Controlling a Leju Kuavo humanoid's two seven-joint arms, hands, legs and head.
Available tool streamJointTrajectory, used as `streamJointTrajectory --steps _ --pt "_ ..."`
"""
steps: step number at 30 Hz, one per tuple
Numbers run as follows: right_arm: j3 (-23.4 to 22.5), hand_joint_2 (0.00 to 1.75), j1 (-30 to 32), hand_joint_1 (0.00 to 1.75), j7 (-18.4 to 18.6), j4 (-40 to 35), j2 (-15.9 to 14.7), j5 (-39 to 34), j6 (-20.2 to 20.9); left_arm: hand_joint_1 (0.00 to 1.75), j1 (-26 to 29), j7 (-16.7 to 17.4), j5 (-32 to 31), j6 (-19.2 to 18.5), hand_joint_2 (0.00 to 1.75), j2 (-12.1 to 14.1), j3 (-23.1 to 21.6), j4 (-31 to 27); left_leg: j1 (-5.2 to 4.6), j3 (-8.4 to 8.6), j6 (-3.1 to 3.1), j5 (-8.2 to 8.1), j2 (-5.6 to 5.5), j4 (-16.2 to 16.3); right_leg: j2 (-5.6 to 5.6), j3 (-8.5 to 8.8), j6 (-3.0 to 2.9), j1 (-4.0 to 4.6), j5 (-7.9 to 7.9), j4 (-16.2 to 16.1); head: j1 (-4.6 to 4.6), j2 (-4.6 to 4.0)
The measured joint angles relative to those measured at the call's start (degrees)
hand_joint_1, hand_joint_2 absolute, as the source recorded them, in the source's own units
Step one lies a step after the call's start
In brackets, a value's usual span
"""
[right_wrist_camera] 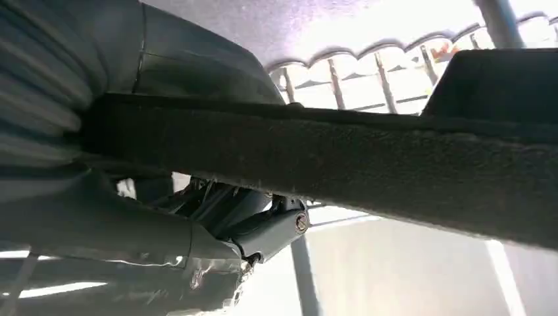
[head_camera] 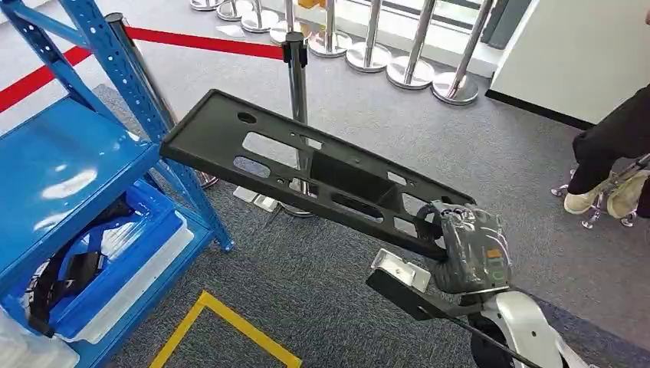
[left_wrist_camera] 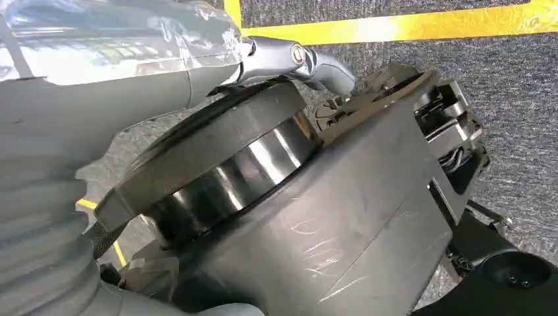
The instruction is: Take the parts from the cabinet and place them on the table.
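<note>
In the head view my right hand (head_camera: 467, 245) grips the near end of a long black plastic panel (head_camera: 306, 172) with several cut-outs. The panel hangs in the air and slants away to the upper left, its far end close to the blue cabinet (head_camera: 69, 161). The right wrist view has the panel's dark edge (right_wrist_camera: 342, 158) running across it, with the thumb (right_wrist_camera: 197, 243) under it. In the left wrist view my left hand (left_wrist_camera: 131, 59) hangs over the floor, its thumb (left_wrist_camera: 289, 56) stretched out and nothing in it.
A blue bin (head_camera: 115, 261) with black parts sits on the cabinet's lower shelf. Chrome stanchions (head_camera: 297, 92) with a red belt (head_camera: 199, 42) stand behind the panel. Yellow tape (head_camera: 222, 322) marks the grey carpet. A seated person's leg (head_camera: 613, 146) is at the right.
</note>
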Motion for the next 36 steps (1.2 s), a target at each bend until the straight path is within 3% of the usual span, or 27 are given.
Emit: streamJointTrajectory --steps 1,2,3,5,7,8,9,10,11,12,13,16,17,18,19,21,22,23,24,26,27,28,29,32,33,34,36 --pt "0.00 1.75 -0.01 1.75 0.00 0.00 0.00 0.00 0.00 0.00 -0.01 0.02 0.00 0.00 1.75 0.00 0.00 0.00 -0.03 0.24 -0.26 -0.02 0.25 -0.18 0.30 0.01 -0.20 0.02 0.00 -0.12 0.04 0.00" --pt "-0.02 1.75 -0.03 1.75 0.00 -0.02 0.00 0.00 -0.02 0.00 0.00 0.02 0.00 0.00 1.75 0.00 0.00 0.00 -0.09 0.55 -0.75 -0.41 0.21 -0.17 0.82 0.43 -0.75 -0.51 0.31 -0.81 0.02 0.00" --pt "-0.02 1.75 -0.13 1.75 0.00 -0.04 0.00 0.07 -0.02 0.00 0.00 0.02 -0.02 0.00 1.75 0.09 0.00 0.02 0.09 0.31 -0.98 -1.53 -2.08 1.50 1.22 0.72 -1.03 -0.60 0.42 -1.07 -0.30 -0.02" --pt "-0.02 1.75 -0.28 1.75 0.00 -0.02 0.00 0.11 0.00 0.00 -0.02 0.00 -0.02 -0.02 1.75 0.09 0.00 0.02 0.09 -3.41 -1.03 -5.60 -3.82 9.14 1.84 0.78 -1.63 -0.47 0.30 -1.03 -1.09 0.00" --pt "0.00 1.75 -0.28 1.75 0.00 0.00 0.04 0.11 0.02 0.00 -0.10 -0.31 0.09 -0.11 1.75 0.09 0.00 0.00 -0.03 -7.72 -1.15 -8.20 -4.15 17.36 2.91 0.86 -1.84 -0.19 0.17 -0.95 -1.51 0.00" --pt "0.00 1.75 -0.28 1.75 0.00 0.00 0.09 0.11 0.02 0.00 -0.25 -0.37 0.13 -0.22 1.75 0.09 0.02 0.00 -0.14 -8.38 -1.09 -7.61 -4.17 18.20 3.48 0.98 -1.92 -0.14 0.10 -0.87 -1.66 0.00" --pt "0.00 1.75 -0.33 1.75 0.00 0.00 0.09 0.09 0.02 0.00 -0.30 -0.35 0.17 -0.31 1.75 0.09 0.02 0.00 -0.21 -7.70 -0.94 -5.42 -4.22 16.18 4.27 1.17 -1.90 -0.14 -0.02 -0.78 -1.88 0.00" --pt "0.00 1.75 -0.43 1.75 0.00 0.00 0.09 0.11 0.02 0.00 -0.25 -0.35 0.17 -0.31 1.75 0.09 0.02 0.00 -0.17 -6.12 -0.76 -2.40 -4.46 12.05 5.03 1.36 -1.80 -0.15 -0.17 -0.62 -2.12 0.00" --pt "0.00 1.75 -0.53 1.75 0.00 0.00 0.11 0.09 0.02 0.00 -0.23 -0.35 0.22 -0.35 1.75 0.09 0.00 0.00 -0.05 -4.13 -0.61 0.77 -5.22 6.81 5.75 1.55 -1.64 -0.16 -0.40 -0.32 -2.38 -0.02" --pt "0.00 1.75 -0.60 1.75 0.00 0.02 0.11 0.11 0.04 0.00 -0.14 -0.35 0.24 -0.42 1.75 0.09 0.00 0.02 0.21 -3.14 -0.38 2.12 -7.47 3.09 6.27 1.32 -1.41 -0.27 -0.66 -0.08 -2.62 0.00" --pt "0.00 1.75 -0.87 1.75 0.00 0.04 0.11 0.04 0.07 0.00 0.04 -0.35 0.26 -0.44 1.75 0.09 0.00 0.00 0.31 -2.87 -0.39 1.66 -8.74 2.31 6.90 1.00 -1.11 0.12 -0.78 0.63 -2.64 0.00" --pt "0.00 1.75 -1.01 1.75 0.00 0.09 0.13 -0.07 0.04 0.00 -0.03 -0.35 0.44 -0.50 1.75 0.09 0.00 0.00 -0.15 -2.69 0.36 1.47 -7.50 1.85 8.61 0.38 -0.14 -0.53 -0.25 0.16 -2.69 0.00" --pt "0.00 1.75 -1.05 1.75 0.00 0.09 0.13 -0.09 0.04 0.00 -0.18 -0.35 0.44 -0.50 1.75 0.02 0.00 -0.04 0.16 -2.45 0.83 1.76 -6.91 1.23 9.12 0.36 0.19 -0.41 -0.31 0.21 -2.69 0.00" --pt "0.00 1.75 -1.00 1.75 0.00 0.09 0.13 -0.11 0.00 0.00 -0.23 -0.33 0.44 -0.48 1.75 -0.02 0.00 -0.04 0.31 -2.15 1.17 1.97 -6.14 0.84 6.61 0.31 0.31 -0.37 -0.99 1.12 -2.64 0.00" --pt "0.00 1.75 -1.36 1.75 -0.04 0.11 0.11 -0.18 0.00 0.00 -0.13 -0.31 0.42 -0.46 1.75 -0.02 0.00 -0.04 0.33 -1.99 1.42 1.99 -5.64 0.58 4.13 -0.80 0.62 -0.19 -2.49 3.40 -1.94 0.00" --pt "0.00 1.75 -1.53 1.75 -0.04 0.13 0.13 -0.26 -0.02 0.00 0.01 -0.31 0.44 -0.44 1.75 -0.02 0.00 -0.04 0.22 -2.02 1.66 1.95 -4.27 0.52 2.49 -5.23 1.27 -0.60 -6.58 12.14 -1.29 0.00" --pt "0.00 1.75 -1.51 1.75 -0.04 0.22 0.13 -0.33 -0.04 0.00 0.02 -0.26 0.42 -0.39 1.75 -0.02 0.00 -0.04 0.21 -2.04 1.71 1.89 -3.58 0.53 2.35 -7.26 1.47 -0.83 -7.84 16.09 -1.09 0.00" --pt "0.00 1.75 -1.51 1.75 -0.02 0.26 0.13 -0.46 -0.07 0.00 0.01 -0.15 0.42 -0.35 1.75 -0.02 0.00 -0.04 0.20 -2.00 1.71 1.81 -2.99 0.54 2.31 -8.13 1.61 -1.00 -7.73 17.64 -0.89 0.00" --pt "0.00 1.75 -1.51 1.75 -0.02 0.35 0.13 -0.57 -0.11 0.00 0.00 -0.11 0.42 -0.33 1.75 -0.02 0.00 -0.04 0.22 -1.87 1.67 1.70 -2.39 0.54 2.20 -7.61 1.69 -1.15 -6.31 16.32 -0.70 0.00" --pt "0.00 1.75 -1.53 1.75 -0.02 0.37 0.13 -0.63 -0.20 0.00 -0.03 0.04 0.42 -0.33 1.75 -0.02 0.00 -0.04 0.28 -1.35 1.32 1.31 -1.40 0.54 1.25 -2.84 1.75 -1.40 -1.09 6.99 -0.24 0.00" --pt "0.00 1.75 -1.55 1.75 -0.02 0.37 0.13 -0.66 -0.26 0.00 -0.02 0.11 0.39 -0.31 1.75 -0.02 0.00 -0.04 0.27 -1.02 1.10 1.06 -1.04 0.54 -0.50 -0.19 1.65 -1.39 0.97 1.88 -0.04 0.00" --pt "0.00 1.75 -1.64 1.75 -0.02 0.44 0.15 -0.70 -0.35 0.00 -0.01 0.18 0.37 -0.28 1.75 0.07 0.00 0.00 -0.14 -0.91 0.75 0.84 -0.73 0.50 -2.61 0.44 1.50 -0.59 -0.22 0.42 0.20 0.00" --pt "0.00 1.75 -1.68 1.75 -0.04 0.44 0.15 -0.74 -0.42 0.00 0.00 0.26 0.31 -0.26 1.75 0.07 0.00 0.00 -0.21 -0.90 0.40 0.71 -0.62 0.56 -1.48 0.38 0.62 -0.51 0.14 0.00 0.20 0.00" --pt "0.00 1.75 -1.71 1.75 0.00 0.46 0.11 -0.79 -0.48 0.00 -0.07 0.39 0.31 -0.13 1.75 0.07 0.00 0.00 -0.23 -0.07 -0.55 0.45 0.77 -0.01 -0.01 0.35 -0.38 -0.29 0.09 -0.40 -0.13 0.00" --pt "0.00 1.75 -1.67 1.75 -0.02 0.46 0.13 -0.79 -0.48 0.00 -0.05 0.39 0.28 -0.09 1.75 0.11 0.00 0.00 0.12 0.11 -0.97 -0.21 -0.38 0.59 0.43 0.77 -0.81 -0.79 0.34 -0.82 -0.28 0.00" --pt "0.00 1.75 -1.90 1.75 0.00 0.46 0.13 -0.76 -0.57 0.00 -0.05 0.37 0.22 -0.09 1.75 0.11 0.00 0.00 0.10 -0.57 -0.98 -1.55 -2.43 2.53 0.83 0.88 -1.27 -0.73 0.29 -0.87 -0.67 0.00" --pt "0.00 1.75 -1.99 1.75 0.00 0.46 0.13 -0.79 -0.59 0.00 -0.03 0.28 0.22 -0.09 1.75 0.11 0.00 0.00 0.07 -5.04 -0.95 -6.29 -3.97 11.89 1.73 0.92 -1.77 -0.50 0.16 -0.84 -1.86 0.00"
